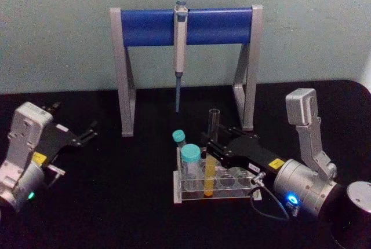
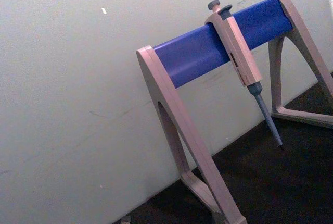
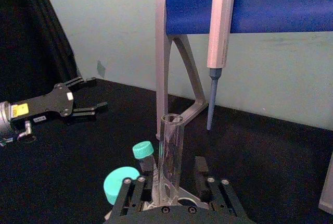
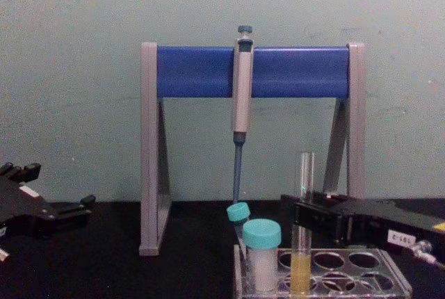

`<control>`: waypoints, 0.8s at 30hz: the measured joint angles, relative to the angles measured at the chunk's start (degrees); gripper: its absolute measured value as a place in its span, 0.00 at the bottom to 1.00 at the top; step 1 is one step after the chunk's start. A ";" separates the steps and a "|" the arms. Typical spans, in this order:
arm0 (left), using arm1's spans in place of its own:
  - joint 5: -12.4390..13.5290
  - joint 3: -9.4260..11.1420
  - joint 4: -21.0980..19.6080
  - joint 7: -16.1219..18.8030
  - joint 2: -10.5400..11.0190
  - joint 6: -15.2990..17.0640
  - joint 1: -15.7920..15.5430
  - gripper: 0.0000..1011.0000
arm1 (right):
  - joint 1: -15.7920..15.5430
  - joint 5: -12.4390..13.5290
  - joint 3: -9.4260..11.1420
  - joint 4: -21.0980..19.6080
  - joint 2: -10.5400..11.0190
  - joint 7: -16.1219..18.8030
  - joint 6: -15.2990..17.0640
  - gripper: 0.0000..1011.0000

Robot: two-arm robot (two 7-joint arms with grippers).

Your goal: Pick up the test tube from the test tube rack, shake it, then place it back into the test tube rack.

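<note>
Currently, the test tube [image 1: 214, 123] stands upright in a front hole of the clear rack [image 1: 243, 194], its open mouth well above the top plate and yellow-orange liquid in its lower part. The rack sits on the black desk [image 1: 116, 202], right of centre and toward the near edge. The right hand [image 1: 208, 143] reaches in from the right edge of the desk, level with the tube just above the rack. Its fingers [image 3: 208, 187] lie apart, one on each side of the glass. In the right wrist view a gap shows between the tube and one finger, so no clamp on the tube is noted. Two white tubes with teal caps occupy the rack's left end: the larger one [image 1: 191, 155] at the front and the smaller one [image 1: 178, 136] behind it, leaning. A grey-and-blue stand [image 1: 151, 26] is set toward the far edge against the wall, with a pipette [image 1: 180, 46] hanging from its bar, tip down. The left hand [image 1: 75, 118] is parked near the left edge of the desk, fingers spread and holding nothing, well apart from the rack.
</note>
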 joint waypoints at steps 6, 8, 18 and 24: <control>0.01 0.00 0.00 0.00 0.00 0.00 0.00 0.99 | 0.00 0.04 0.00 0.00 0.00 0.00 -0.02 0.33; 0.00 0.00 0.00 0.00 0.00 0.00 0.00 0.99 | 0.00 0.05 0.00 0.00 0.00 0.01 -0.03 0.29; 0.00 0.00 0.00 0.00 0.00 0.00 0.00 0.99 | 0.00 0.08 0.00 0.00 0.00 0.02 -0.05 0.23; 0.00 0.00 0.00 0.00 0.00 0.00 0.00 0.99 | 0.00 0.08 0.00 0.00 0.00 0.01 -0.05 0.23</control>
